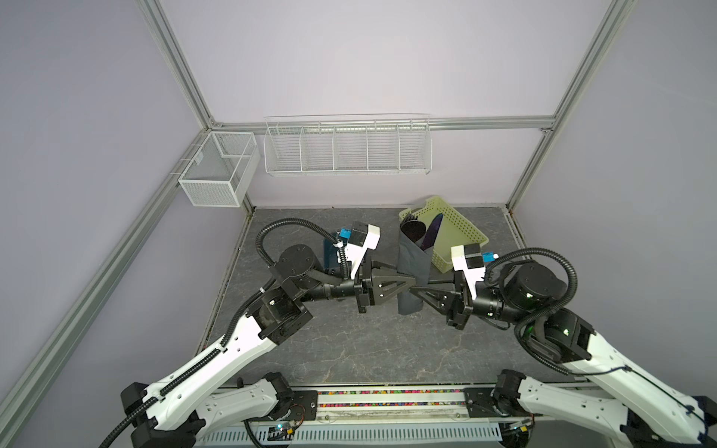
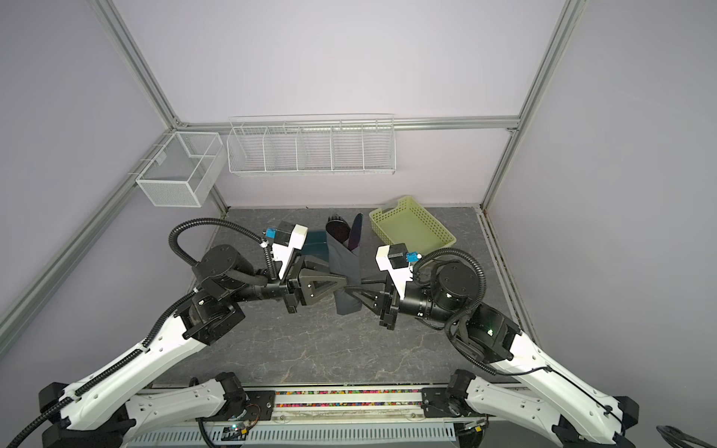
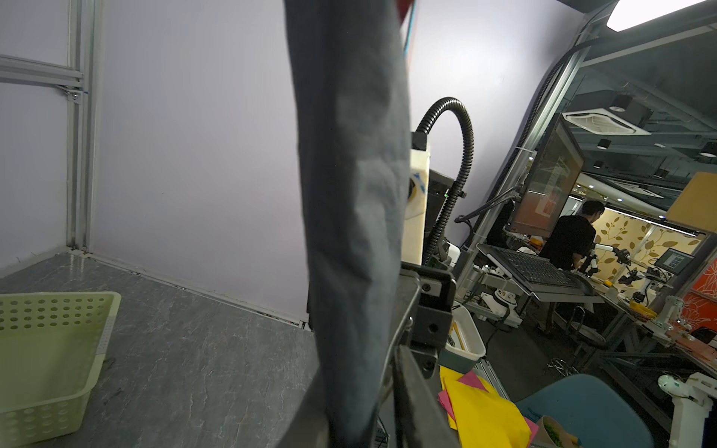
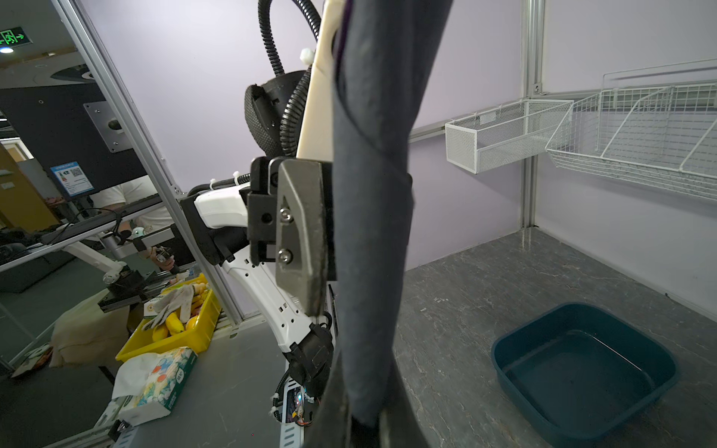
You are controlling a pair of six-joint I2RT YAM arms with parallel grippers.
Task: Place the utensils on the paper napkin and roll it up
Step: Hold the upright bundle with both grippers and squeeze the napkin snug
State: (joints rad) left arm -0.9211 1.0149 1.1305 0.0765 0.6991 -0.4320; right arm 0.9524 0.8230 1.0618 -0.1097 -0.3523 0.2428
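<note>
Dark grey, rolled into a tube and held upright clear of the marbled tabletop (image 1: 349,341): paper napkin (image 1: 413,260), centre frame in both top views. Poking out of its upper end, shiny purple heads of the utensils (image 1: 433,232). Clamped tight on the roll from the right of frame, right gripper (image 1: 416,291). Meeting it from the left, left gripper (image 1: 403,280), fingers against the roll; gripping or let go, cannot tell. Behind, right of centre, pale yellow-green perforated basket (image 1: 461,232); left of the roll, teal tub (image 2: 316,244).

Overhead stereo pair, close wrist views
</note>
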